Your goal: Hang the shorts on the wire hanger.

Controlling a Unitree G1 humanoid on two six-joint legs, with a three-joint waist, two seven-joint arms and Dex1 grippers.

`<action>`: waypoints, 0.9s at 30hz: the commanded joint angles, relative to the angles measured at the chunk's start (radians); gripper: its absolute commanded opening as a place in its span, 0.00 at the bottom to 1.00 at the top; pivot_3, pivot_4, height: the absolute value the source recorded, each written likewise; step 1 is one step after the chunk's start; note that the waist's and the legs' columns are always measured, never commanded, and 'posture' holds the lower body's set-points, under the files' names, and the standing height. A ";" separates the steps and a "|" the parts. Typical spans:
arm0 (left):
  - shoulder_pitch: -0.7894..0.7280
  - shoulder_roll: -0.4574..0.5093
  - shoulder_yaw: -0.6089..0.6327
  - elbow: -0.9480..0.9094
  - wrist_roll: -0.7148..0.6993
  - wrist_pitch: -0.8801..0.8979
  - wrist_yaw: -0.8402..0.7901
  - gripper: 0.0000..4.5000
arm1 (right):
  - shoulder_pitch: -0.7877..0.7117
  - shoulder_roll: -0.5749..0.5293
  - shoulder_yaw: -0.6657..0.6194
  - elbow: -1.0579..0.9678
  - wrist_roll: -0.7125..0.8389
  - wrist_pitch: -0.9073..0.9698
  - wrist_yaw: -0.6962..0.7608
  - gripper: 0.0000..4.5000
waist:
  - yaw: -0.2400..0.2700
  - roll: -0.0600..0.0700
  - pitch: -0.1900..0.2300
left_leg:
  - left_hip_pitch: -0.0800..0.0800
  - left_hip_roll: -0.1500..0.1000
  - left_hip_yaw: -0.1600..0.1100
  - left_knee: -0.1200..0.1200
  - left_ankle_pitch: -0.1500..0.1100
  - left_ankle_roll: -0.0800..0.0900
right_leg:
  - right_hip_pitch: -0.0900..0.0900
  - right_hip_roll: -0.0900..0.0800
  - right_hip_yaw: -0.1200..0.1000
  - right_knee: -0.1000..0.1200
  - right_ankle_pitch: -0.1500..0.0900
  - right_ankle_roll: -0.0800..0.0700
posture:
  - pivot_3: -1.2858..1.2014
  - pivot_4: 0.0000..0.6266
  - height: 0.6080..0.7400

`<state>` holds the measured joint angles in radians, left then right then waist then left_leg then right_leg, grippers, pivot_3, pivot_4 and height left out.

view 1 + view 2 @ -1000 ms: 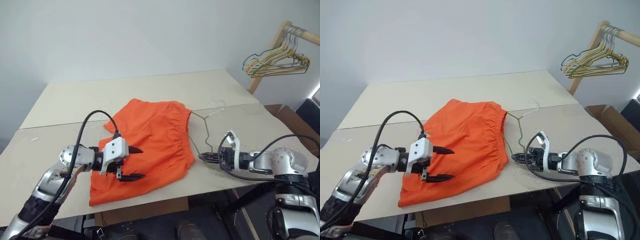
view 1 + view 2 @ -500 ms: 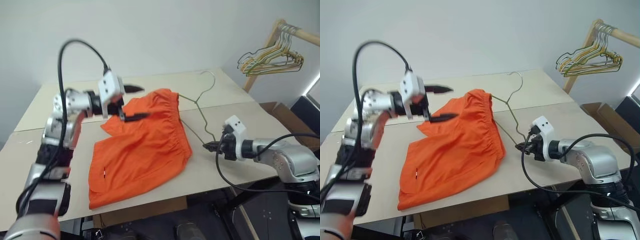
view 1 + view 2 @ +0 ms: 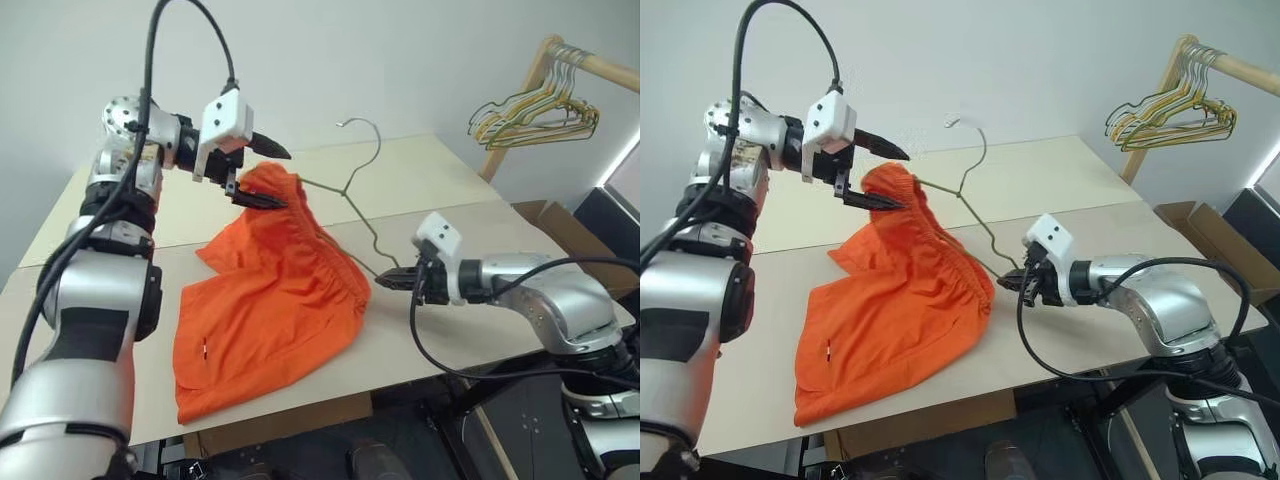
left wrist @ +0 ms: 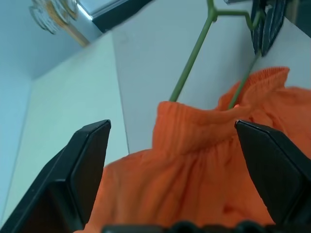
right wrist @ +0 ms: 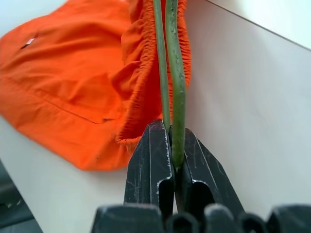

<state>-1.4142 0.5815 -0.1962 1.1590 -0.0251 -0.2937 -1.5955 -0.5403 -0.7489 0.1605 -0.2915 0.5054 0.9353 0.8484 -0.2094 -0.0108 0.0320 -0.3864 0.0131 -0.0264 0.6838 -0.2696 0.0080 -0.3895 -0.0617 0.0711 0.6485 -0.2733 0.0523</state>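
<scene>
Right gripper (image 3: 1023, 283) pinches the wire hanger (image 3: 970, 207), already threaded into the orange shorts (image 3: 902, 300) near the table's (image 3: 1060, 190) front edge; left gripper (image 3: 878, 177) gapes wide; hanging seems partly done.

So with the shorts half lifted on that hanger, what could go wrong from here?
1. The right gripper pinches the thin olive-grey wire hanger only at one corner, so it may twist or slip under the load.
2. The bright orange fabric shorts lie mostly on the table, with only the waistband raised on the hanger; they could slide down and off.
3. The open left gripper hovers at that bunched waistband and might knock it free.
</scene>
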 commanded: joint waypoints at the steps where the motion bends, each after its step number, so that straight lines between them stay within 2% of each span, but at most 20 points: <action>1: -0.045 -0.008 -0.008 0.041 0.051 -0.035 -0.011 0.99 | -0.029 -0.010 0.010 -0.057 -0.025 -0.056 0.018 0.00 | -0.001 0.000 0.000 | 0.000 0.000 0.000 0.000 0.000 0.000 | 0.000 0.000 0.000 0.000 0.000 0.000 | 0.43 0.00 1.00; 6: -0.029 0.015 -0.142 0.037 0.018 -0.051 -0.019 0.99 | -0.018 -0.013 0.031 -0.084 -0.054 -0.068 0.025 0.00 | -0.002 0.000 0.000 | -0.001 0.000 0.000 0.000 0.000 0.000 | -0.001 0.000 0.000 0.001 0.000 0.000 | 0.42 0.00 1.00; 9: -0.021 0.032 -0.209 0.022 -0.046 -0.020 -0.019 0.86 | -0.010 -0.014 0.037 -0.093 -0.065 -0.072 0.029 0.00 | -0.003 0.000 0.000 | -0.001 0.000 0.000 0.000 0.000 0.000 | -0.001 0.000 0.000 0.001 0.000 0.000 | 0.42 0.00 1.00; 19: 0.007 0.097 -0.405 -0.037 -0.209 0.019 -0.019 0.12 | 0.006 -0.020 0.070 -0.098 -0.118 -0.120 0.048 0.00 | 0.000 0.000 0.000 | -0.001 0.001 0.000 0.001 0.000 0.000 | -0.001 0.000 0.000 0.001 0.000 0.000 | 0.43 0.00 1.00; 21: 0.013 0.109 -0.433 -0.053 -0.242 0.026 -0.019 0.00 | 0.010 -0.020 0.074 -0.098 -0.132 -0.140 0.051 0.00 | 0.001 0.000 0.000 | -0.002 0.001 0.000 0.001 0.000 0.000 | -0.002 0.000 0.000 0.001 0.000 0.000 | 0.43 0.00 1.00; 26: 0.030 0.135 -0.485 -0.094 -0.306 0.028 -0.019 0.00 | 0.030 -0.008 0.089 -0.089 -0.194 -0.205 0.032 0.00 | 0.001 0.000 0.000 | -0.001 0.001 0.000 0.001 0.000 0.000 | -0.002 0.000 0.000 0.001 0.000 0.000 | 0.43 0.00 1.00; 27: 0.029 0.127 -0.466 -0.082 -0.284 0.025 -0.019 0.00 | 0.036 -0.011 0.089 -0.088 -0.200 -0.217 0.037 0.00 | 0.002 0.000 0.000 | -0.001 0.001 0.000 0.001 0.000 0.000 | -0.002 0.000 0.000 0.001 0.000 0.000 | 0.43 0.00 1.00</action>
<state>-1.3681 0.6992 -0.6857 1.0845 -0.2917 -0.2770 -1.6111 -0.4942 -0.7602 0.2570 -0.3483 0.3125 0.7647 0.8720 -0.2079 -0.0108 0.0322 -0.3881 0.0137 -0.0266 0.6852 -0.2695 0.0080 -0.3911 -0.0617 0.0714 0.6499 -0.2734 0.0525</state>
